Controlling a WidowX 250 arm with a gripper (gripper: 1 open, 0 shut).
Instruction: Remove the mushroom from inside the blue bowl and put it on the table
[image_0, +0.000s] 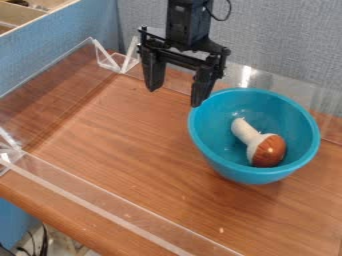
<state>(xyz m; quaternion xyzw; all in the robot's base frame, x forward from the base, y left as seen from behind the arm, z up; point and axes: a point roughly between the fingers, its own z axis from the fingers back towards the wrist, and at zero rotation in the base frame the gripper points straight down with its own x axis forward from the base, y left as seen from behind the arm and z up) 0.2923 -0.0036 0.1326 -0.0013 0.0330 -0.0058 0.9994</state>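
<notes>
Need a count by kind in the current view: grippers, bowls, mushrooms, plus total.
Gripper: 1, open, beside and above the bowl
Bowl: 1, blue
Mushroom: 1, brown cap, white stem, inside the bowl
Total: 3

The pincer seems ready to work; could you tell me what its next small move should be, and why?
I would probably shift the pincer sideways until it is over the mushroom, before lowering. Its fingers stand open and hold nothing, above the table beside the bowl's far rim, while the mushroom lies inside the bowl.
</notes>
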